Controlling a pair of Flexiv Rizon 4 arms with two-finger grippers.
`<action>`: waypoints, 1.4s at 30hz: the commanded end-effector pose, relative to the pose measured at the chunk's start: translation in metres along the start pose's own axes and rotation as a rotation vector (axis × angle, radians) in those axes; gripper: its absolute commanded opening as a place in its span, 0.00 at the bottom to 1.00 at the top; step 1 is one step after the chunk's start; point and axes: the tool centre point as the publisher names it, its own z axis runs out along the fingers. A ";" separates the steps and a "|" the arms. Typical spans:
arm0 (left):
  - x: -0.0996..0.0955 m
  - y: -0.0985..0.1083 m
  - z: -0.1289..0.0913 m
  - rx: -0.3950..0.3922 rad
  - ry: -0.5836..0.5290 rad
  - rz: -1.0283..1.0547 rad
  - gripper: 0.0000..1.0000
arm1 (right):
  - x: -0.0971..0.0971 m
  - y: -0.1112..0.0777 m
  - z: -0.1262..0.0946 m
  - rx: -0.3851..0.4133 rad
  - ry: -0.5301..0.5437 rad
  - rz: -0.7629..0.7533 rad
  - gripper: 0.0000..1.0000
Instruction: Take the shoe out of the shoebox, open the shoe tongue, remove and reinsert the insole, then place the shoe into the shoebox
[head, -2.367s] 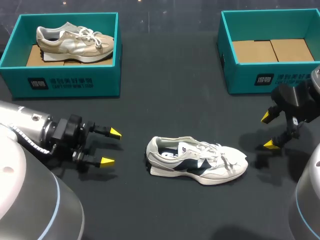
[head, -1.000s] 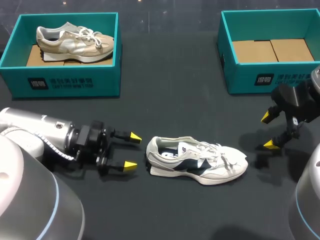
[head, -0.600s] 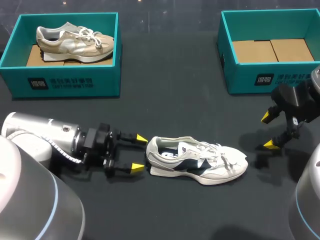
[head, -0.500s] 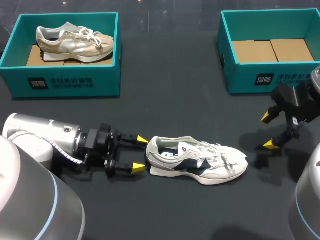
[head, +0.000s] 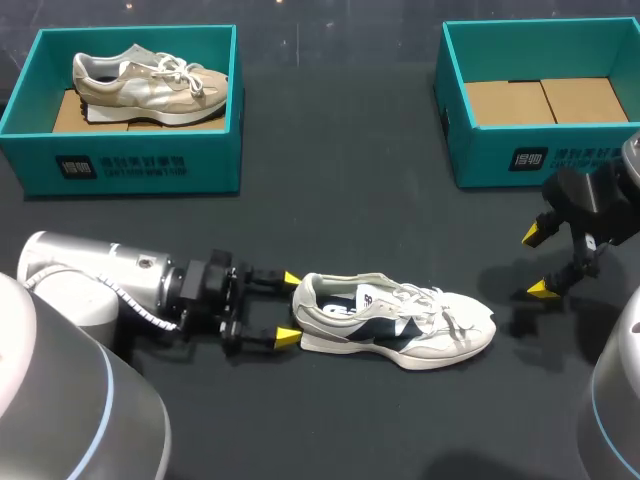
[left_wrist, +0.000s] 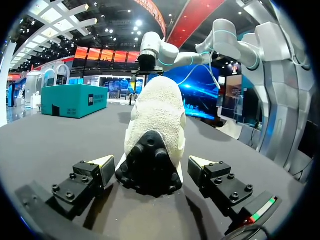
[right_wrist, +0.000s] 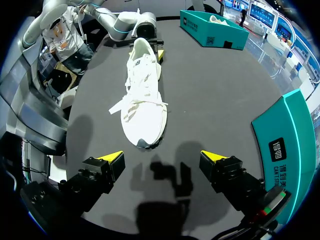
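Now the white shoe (head: 395, 320) lies on the surface (head: 350, 210), lower middle. The left pincer (head: 289, 308), spread around its heel, should close to steady it for opening the tongue; the right pincer (head: 539, 262) hangs spread.

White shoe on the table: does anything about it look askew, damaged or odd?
Nothing serious. The shoe stands upright on its sole, no damage visible, heel between the left gripper's open fingers. Only its laces are loose, lying across the top of the shoe.
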 end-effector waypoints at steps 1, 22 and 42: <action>-0.001 0.001 0.008 -0.001 0.000 0.005 0.97 | 0.002 0.000 0.000 0.001 -0.002 0.000 1.00; 0.007 -0.005 0.035 0.005 0.049 0.051 1.00 | 0.002 0.000 0.000 0.001 -0.002 0.000 1.00; 0.009 -0.007 0.061 0.010 0.052 0.062 1.00 | 0.002 0.000 0.000 0.001 -0.002 0.000 1.00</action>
